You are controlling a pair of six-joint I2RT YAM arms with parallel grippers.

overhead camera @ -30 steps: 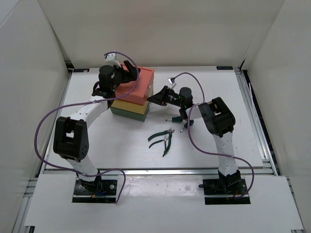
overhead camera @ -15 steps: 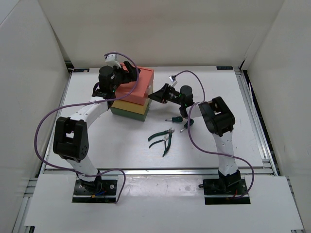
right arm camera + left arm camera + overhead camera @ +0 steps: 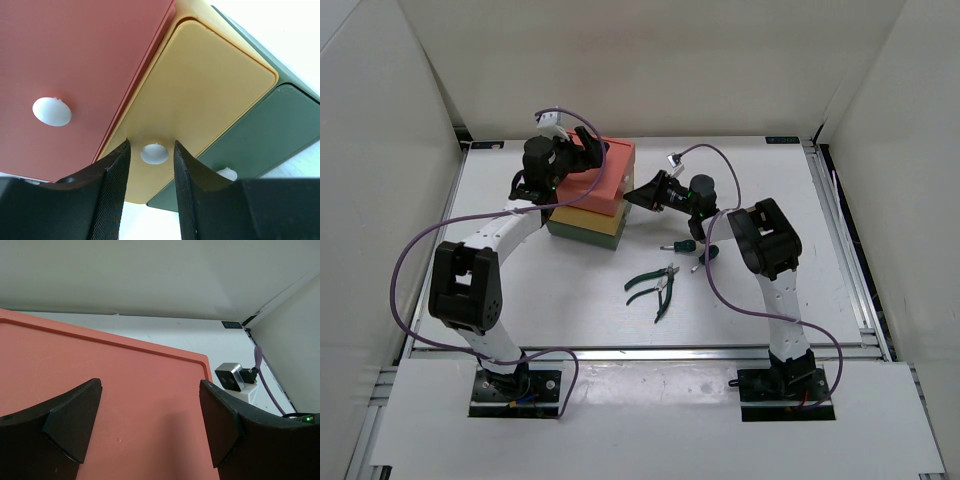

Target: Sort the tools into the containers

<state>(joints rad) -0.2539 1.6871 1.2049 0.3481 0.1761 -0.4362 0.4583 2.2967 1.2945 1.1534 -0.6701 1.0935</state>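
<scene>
Three drawers are stacked at the back left: salmon-red, yellow and dark green. My left gripper is open, fingers spread over the red top. My right gripper is open at the drawer fronts. In the right wrist view its fingertips flank the yellow drawer's white knob with a small gap on each side. Two dark-green-handled pliers and two green-handled screwdrivers lie on the table to the right of the stack. No wrenches show.
White walls enclose the table on three sides. Purple cables loop off both arms. The red drawer's knob and the green drawer's knob sit either side of my right fingers. Metal rails run along the table's right edge.
My right gripper has shifted slightly toward the back, staying at the drawer fronts. The left arm and the tools have not moved.
</scene>
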